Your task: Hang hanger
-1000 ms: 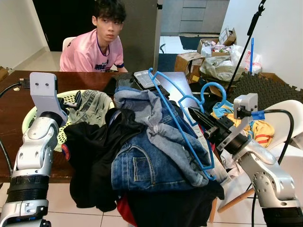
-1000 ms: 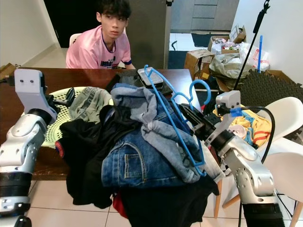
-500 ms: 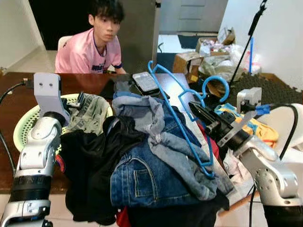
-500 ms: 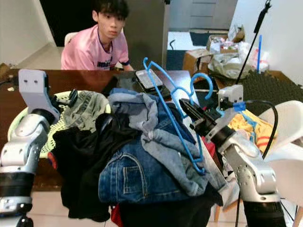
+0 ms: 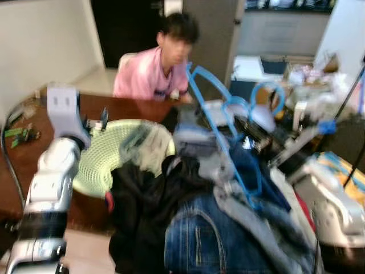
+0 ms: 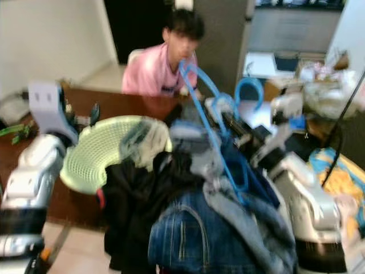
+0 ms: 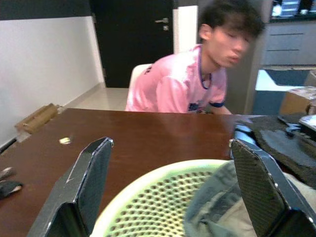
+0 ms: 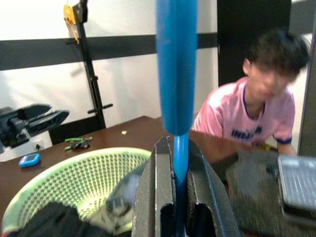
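Dark wooden counter (image 5: 25, 165) carries a pale green perforated plastic basket (image 5: 105, 157) and a heap of jeans and dark clothes (image 5: 217, 228); against half a second ago the whole view has swung, now blurred, so the robot is turning. Right end effector (image 8: 180, 197) stays clamped on the blue plastic hanger (image 5: 219, 125), carried upright above the heap, likely toward a rail; left end effector (image 7: 173, 197) hovers spread over the basket

Bright blue hanger (image 6: 201, 108), clean against the clothes. Pale lime-green basket (image 5: 108, 157), peppered with small holes, sits on a dark reddish-brown surface (image 7: 148, 138). Faded blue denim jeans (image 6: 194, 240) with tan stitching, a black garment (image 5: 142, 211), grey-blue cloth (image 5: 197, 142) piled on top. Person's shirt (image 7: 173, 86) is pink with a dark collar edge. Silver arms, black fingers (image 7: 81, 187) on the left gripper (image 7: 173, 192).
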### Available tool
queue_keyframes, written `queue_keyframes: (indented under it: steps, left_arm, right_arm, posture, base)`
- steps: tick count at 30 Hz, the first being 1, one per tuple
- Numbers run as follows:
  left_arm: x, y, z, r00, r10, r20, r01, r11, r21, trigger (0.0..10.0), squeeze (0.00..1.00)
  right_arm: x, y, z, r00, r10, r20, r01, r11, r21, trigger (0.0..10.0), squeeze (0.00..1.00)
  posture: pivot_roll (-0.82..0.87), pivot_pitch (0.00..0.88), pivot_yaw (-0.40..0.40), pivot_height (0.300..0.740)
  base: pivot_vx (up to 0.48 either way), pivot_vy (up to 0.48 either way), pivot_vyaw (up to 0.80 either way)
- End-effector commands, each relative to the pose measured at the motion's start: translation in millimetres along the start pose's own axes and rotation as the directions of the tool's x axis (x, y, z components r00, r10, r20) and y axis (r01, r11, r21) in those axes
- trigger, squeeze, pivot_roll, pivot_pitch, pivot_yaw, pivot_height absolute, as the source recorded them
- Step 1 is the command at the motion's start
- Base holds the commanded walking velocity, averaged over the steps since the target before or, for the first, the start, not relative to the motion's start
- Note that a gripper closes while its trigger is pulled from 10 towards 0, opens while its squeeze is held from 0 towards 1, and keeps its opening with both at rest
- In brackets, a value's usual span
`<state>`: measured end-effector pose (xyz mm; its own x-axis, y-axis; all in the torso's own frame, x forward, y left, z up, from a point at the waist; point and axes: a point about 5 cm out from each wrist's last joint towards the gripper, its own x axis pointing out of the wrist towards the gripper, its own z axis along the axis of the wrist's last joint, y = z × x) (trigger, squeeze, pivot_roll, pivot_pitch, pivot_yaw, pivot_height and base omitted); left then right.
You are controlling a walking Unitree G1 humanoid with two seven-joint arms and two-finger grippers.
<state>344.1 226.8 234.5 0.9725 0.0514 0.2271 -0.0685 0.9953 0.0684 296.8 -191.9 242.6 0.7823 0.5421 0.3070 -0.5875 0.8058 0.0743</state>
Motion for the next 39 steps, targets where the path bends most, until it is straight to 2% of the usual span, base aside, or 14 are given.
queue_keyframes:
  steps: [1,7,9,12,16,21,22,23,25,26,29,35,39]
  left_arm:
    - [-2.0,-0.9,-4,1.000,-0.025,-0.014,0.024,1.000,-0.014,10.0,0.00]
    - [-2.6,-4.7,-7,0.998,-0.051,-0.034,0.050,0.998,-0.029,10.0,0.00]
    - [-3.5,-7.3,-12,0.995,-0.068,-0.066,0.066,0.997,-0.031,10.0,0.00]
    - [-6.5,-21.5,-24,0.978,-0.170,-0.119,0.160,0.984,-0.083,10.0,0.00]
    - [-4.4,-32.4,-26,0.962,-0.240,-0.132,0.228,0.968,-0.105,10.0,0.00]
    - [-2.2,-36.9,-28,0.952,-0.269,-0.148,0.253,0.960,-0.116,10.0,0.00]
    - [0.4,-38.9,-34,0.941,-0.278,-0.193,0.261,0.959,-0.108,10.0,0.00]
    - [0.4,-38.9,-34,0.941,-0.278,-0.193,0.261,0.959,-0.108,10.0,0.00]
    - [3.6,-31.4,-45,0.937,-0.212,-0.277,0.197,0.977,-0.081,10.0,0.00]
    - [3.6,-31.4,-45,0.937,-0.212,-0.277,0.197,0.977,-0.081,10.0,0.00]
    - [5.3,-12.9,-56,0.933,-0.111,-0.341,0.097,0.994,-0.059,10.0,0.00]
    - [6.3,-4.8,-68,0.909,-0.085,-0.407,0.068,0.996,-0.056,10.0,0.00]
    - [4.6,-5.0,-74,0.895,-0.097,-0.436,0.071,0.995,-0.075,10.0,0.00]
  right_arm:
    - [2.6,-0.8,-3,1.000,-0.017,-0.021,0.017,1.000,0.002,10.0,0.00]
    - [2.7,-3.9,-5,0.998,-0.044,-0.046,0.043,0.999,-0.019,10.0,0.00]
    - [2.2,-5.5,-7,0.996,-0.057,-0.061,0.056,0.998,-0.030,10.0,0.00]
    - [1.5,-8.2,-9,0.993,-0.085,-0.087,0.081,0.996,-0.047,10.0,0.00]
    - [1.9,-6.5,-13,0.990,-0.073,-0.123,0.067,0.997,-0.049,10.0,0.00]
    - [1.9,-5.6,-13,0.989,-0.068,-0.131,0.061,0.997,-0.056,10.0,0.00]
    - [1.3,-4.8,-13,0.989,-0.066,-0.134,0.058,0.997,-0.060,10.0,0.00]
    - [1.3,-4.8,-13,0.989,-0.066,-0.134,0.058,0.997,-0.060,10.0,0.00]
    - [-1.2,-4.5,-12,0.987,-0.070,-0.142,0.060,0.995,-0.074,10.0,0.00]
    - [-1.2,-4.5,-12,0.987,-0.070,-0.142,0.060,0.995,-0.074,10.0,0.00]
    - [-4.3,-4.4,-10,0.985,-0.073,-0.155,0.060,0.995,-0.085,10.0,0.00]
    - [-10.5,-2.6,-7,0.981,-0.074,-0.179,0.056,0.993,-0.100,10.0,0.00]
    - [-13.8,-2.0,-5,0.979,-0.077,-0.188,0.058,0.993,-0.107,10.0,0.00]
  posture:
    - [0.23,0.000,-0.007,0.740]
    - [0.23,0.000,-0.006,0.740]
    - [0.23,0.000,-0.006,0.740]
    - [0.23,0.000,-0.003,0.740]
    - [0.23,0.000,-0.007,0.740]
    - [0.23,0.000,-0.007,0.740]
    - [0.22,0.000,-0.006,0.740]
    - [0.22,0.000,-0.006,0.740]
    - [0.21,0.000,-0.004,0.740]
    - [0.21,0.000,-0.004,0.740]
    - [0.20,0.000,-0.009,0.740]
    - [0.17,0.000,-0.013,0.740]
    - [0.15,0.000,-0.013,0.740]
  base:
    - [0.281,0.000,0.00]
    - [0.169,0.000,0.00]
    - [0.000,0.000,0.00]
    - [0.000,0.000,0.00]
    - [0.000,0.000,-0.20]
    - [0.000,0.000,-0.80]
    - [0.000,0.000,0.00]
    - [0.000,0.000,0.00]
    - [0.000,0.000,0.00]
    - [0.000,0.000,0.00]
    - [0.000,0.000,0.00]
    - [0.000,0.000,0.00]
    - [0.000,0.000,0.00]
